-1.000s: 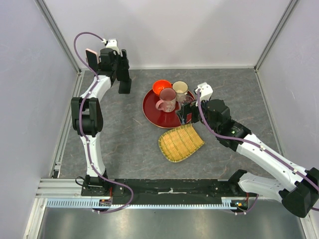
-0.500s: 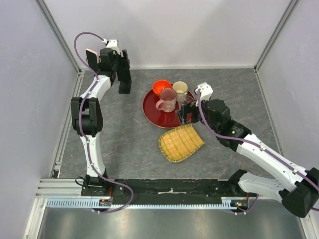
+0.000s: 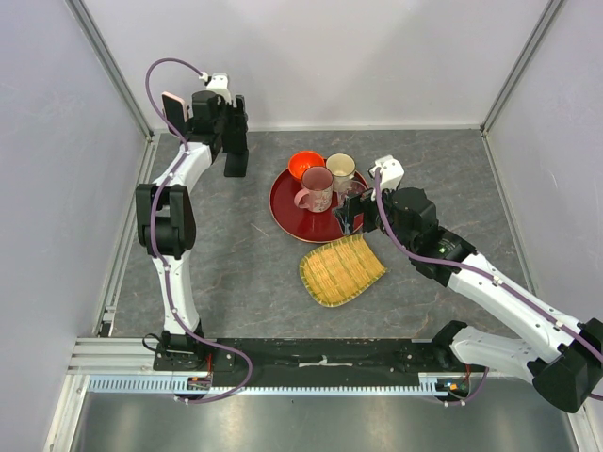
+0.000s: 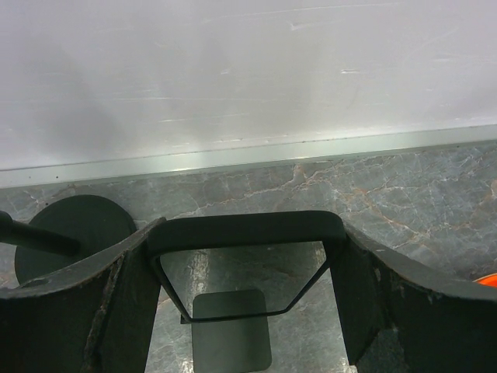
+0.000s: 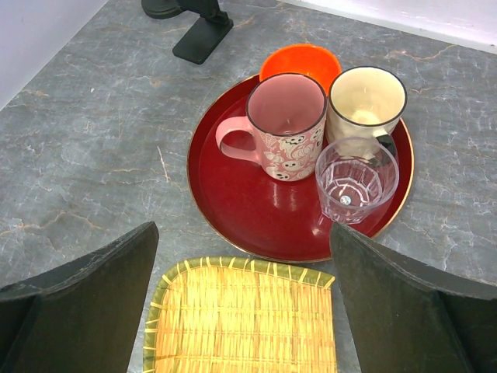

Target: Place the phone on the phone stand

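Note:
The black phone stand (image 3: pixel 236 162) is on the table at the back left. In the left wrist view its top bar (image 4: pixel 245 230) spans between my fingers, with its square base (image 4: pixel 231 336) below. My left gripper (image 4: pixel 252 233) is closed on the stand, its jaws pressing the ends of that bar. A pink phone (image 3: pixel 172 111) stands upright beside my left wrist; what holds it is hidden. My right gripper (image 5: pixel 242 233) is open and empty above the near edge of the red tray. The stand also shows in the right wrist view (image 5: pixel 202 35).
A red round tray (image 5: pixel 233 202) holds a pink mug (image 5: pixel 283 124), a cream cup (image 5: pixel 366 97), an orange bowl (image 5: pixel 299 61) and a clear glass (image 5: pixel 357 179). A woven bamboo basket (image 5: pixel 245 326) lies in front of it. A dark round base with a rod (image 4: pixel 74 229) sits left of the stand, near the back wall.
My left arm and its cable have shifted slightly to the right. The right arm and the objects have not moved.

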`<state>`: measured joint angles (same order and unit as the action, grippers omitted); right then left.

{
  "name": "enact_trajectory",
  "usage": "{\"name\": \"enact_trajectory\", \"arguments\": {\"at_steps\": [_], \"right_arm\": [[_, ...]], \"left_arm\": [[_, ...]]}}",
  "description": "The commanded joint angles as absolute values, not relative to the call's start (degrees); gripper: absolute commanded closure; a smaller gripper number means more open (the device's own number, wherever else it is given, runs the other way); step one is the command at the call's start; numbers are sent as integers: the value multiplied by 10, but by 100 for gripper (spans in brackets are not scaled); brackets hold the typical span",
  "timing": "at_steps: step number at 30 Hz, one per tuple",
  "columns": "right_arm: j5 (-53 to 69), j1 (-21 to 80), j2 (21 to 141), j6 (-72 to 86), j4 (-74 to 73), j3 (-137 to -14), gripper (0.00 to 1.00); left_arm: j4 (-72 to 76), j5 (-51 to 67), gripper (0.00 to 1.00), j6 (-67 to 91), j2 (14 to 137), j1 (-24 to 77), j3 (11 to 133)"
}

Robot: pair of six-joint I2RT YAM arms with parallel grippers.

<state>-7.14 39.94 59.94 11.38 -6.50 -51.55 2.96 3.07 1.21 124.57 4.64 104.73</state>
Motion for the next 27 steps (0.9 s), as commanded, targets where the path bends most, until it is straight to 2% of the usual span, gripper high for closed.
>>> {"name": "enact_trajectory", "arguments": {"at_steps": [1, 6, 9, 13, 22, 25, 27], "right_arm": [[-66, 396, 589, 122, -37, -517, 2], [-66, 396, 587, 122, -39, -516, 2], [-64, 396, 588, 123, -38, -516, 2], [-60, 395, 590, 125, -38, -518, 2], [-60, 394, 588, 126, -37, -515, 2], [-61, 394, 590, 126, -37, -515, 2], [-56, 394, 593, 127, -36, -516, 2]], "left_arm": [[43, 12, 51, -28, 1240, 45, 1059], [56, 16, 51, -14, 1238, 39, 1043], [66, 39, 57, 25, 1228, 26, 1025], [75, 61, 57, 35, 1226, 17, 1020], [52, 74, 56, 22, 1244, 14, 1052], [51, 76, 53, 18, 1245, 14, 1050], [46, 71, 48, 11, 1247, 14, 1048]]}}
